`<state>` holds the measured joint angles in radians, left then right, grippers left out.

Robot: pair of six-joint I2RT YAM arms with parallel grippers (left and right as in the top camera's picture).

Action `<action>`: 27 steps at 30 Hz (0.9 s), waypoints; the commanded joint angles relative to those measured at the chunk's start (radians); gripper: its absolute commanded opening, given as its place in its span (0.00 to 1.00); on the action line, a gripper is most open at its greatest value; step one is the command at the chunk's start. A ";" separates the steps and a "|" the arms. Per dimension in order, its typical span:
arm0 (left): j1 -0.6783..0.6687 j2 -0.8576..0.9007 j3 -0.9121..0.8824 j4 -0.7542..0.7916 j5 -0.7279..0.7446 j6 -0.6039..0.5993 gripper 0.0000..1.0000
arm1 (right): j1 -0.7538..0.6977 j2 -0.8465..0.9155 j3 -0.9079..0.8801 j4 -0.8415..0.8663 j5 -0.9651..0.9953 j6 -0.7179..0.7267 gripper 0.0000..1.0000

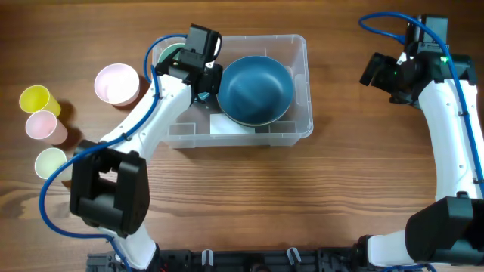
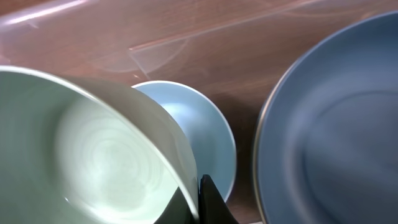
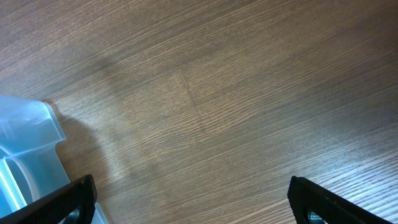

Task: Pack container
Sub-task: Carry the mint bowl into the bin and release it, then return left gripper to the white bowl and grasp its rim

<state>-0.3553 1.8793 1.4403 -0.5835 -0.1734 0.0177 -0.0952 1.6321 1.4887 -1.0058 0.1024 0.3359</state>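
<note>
Two sets of jaws, unlike states. Left jaws clenched on rim of pale green bowl (image 2: 106, 155), one black finger (image 2: 210, 200) showing at that rim, bowl tilted. Directly beneath: light blue bowl (image 2: 202, 124), smaller. Just beside, to the right: big dark blue bowl (image 1: 255, 89). All three within walls of clear container (image 1: 227, 138), which sits mid-desk between the arms, green bowl at its left end. Right jaws spread wide, empty, over bare desk (image 3: 217, 93) just right of container corner.

Outside, left of container: pink bowl (image 1: 117, 83), then yellow cup (image 1: 35, 99), pink cup (image 1: 41, 125), pale green cup (image 1: 51, 162), none packed.

Step judged: setting green bowl down. Next move calls for levelling, lowering onto light blue bowl, release, then lifting out clear of dark blue bowl and wall.
</note>
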 commanded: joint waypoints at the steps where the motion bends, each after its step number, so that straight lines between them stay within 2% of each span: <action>1: 0.005 0.022 0.014 0.003 0.024 0.005 0.04 | 0.002 -0.018 0.005 0.003 0.013 0.005 1.00; 9: 0.005 0.022 0.014 0.007 0.024 0.005 0.05 | 0.002 -0.018 0.005 0.003 0.013 0.005 0.99; 10: 0.005 0.022 0.014 0.007 0.024 0.005 0.11 | 0.002 -0.018 0.005 0.003 0.013 0.005 1.00; 11: 0.005 0.022 0.015 0.007 0.024 0.005 0.35 | 0.002 -0.018 0.005 0.003 0.013 0.005 1.00; 12: 0.005 0.022 0.015 0.008 0.024 0.005 0.53 | 0.002 -0.018 0.005 0.003 0.013 0.005 1.00; 13: 0.005 0.018 0.016 0.008 0.023 0.005 0.58 | 0.002 -0.018 0.005 0.003 0.013 0.005 1.00; 20: 0.005 -0.070 0.069 -0.016 0.004 0.004 0.58 | 0.002 -0.018 0.005 0.003 0.013 0.005 0.99; 23: 0.005 -0.143 0.075 -0.051 -0.120 0.001 0.58 | 0.002 -0.018 0.005 0.003 0.013 0.005 0.99; 25: 0.014 -0.220 0.075 -0.129 -0.223 0.001 0.68 | 0.002 -0.018 0.005 0.003 0.013 0.005 1.00; 27: 0.031 -0.274 0.075 -0.192 -0.257 -0.012 0.68 | 0.002 -0.018 0.005 0.003 0.013 0.005 1.00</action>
<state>-0.3523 1.7203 1.4910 -0.7082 -0.2955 0.0170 -0.0952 1.6321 1.4887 -1.0054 0.1024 0.3363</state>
